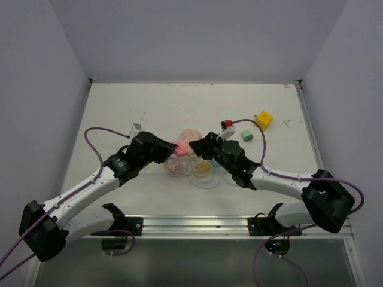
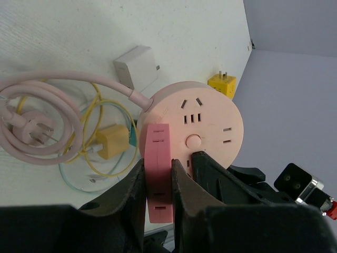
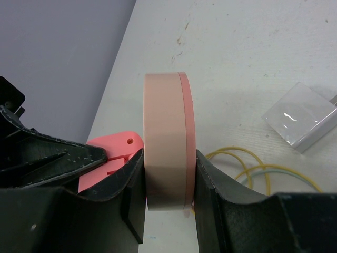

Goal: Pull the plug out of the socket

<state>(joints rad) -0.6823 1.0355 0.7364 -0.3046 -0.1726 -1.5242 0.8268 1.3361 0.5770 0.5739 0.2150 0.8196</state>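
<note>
Across the white surface [image 1: 149, 101] several loose things lie around the work. A white adapter [image 2: 136, 68] sits just behind the socket. A yellow plug block [image 2: 221, 83] lies farther back, with a green block [image 1: 246, 136] right of centre. On the near side a small yellow charger [image 2: 111, 141] rests inside loops of yellow cable [image 2: 96, 100] and teal cable. The socket's thick pink cord [image 2: 68, 75] is coiled beside them, its pronged end flat on the surface.

What crowds the plug is the other arm. One black finger [image 2: 210, 168] of the right claw lies over the socket's face, just beside the plug.

The round pink socket [image 3: 163, 116] is at the middle of the surface, where the two arms meet. The right claw [image 3: 168, 158] pinches it edge-on, a finger pressed against each flat side.

The pink plug [image 2: 159, 142] is a narrow rectangular block. It stands against the socket's face near the rim, close to where the cord leaves. The left claw [image 2: 157, 166] is pinched on the plug, its fingers tight against the two long sides. From the right wrist, the plug shows just left of the socket and touching it. The contact is hidden, so I cannot tell whether its prongs are seated.
</note>
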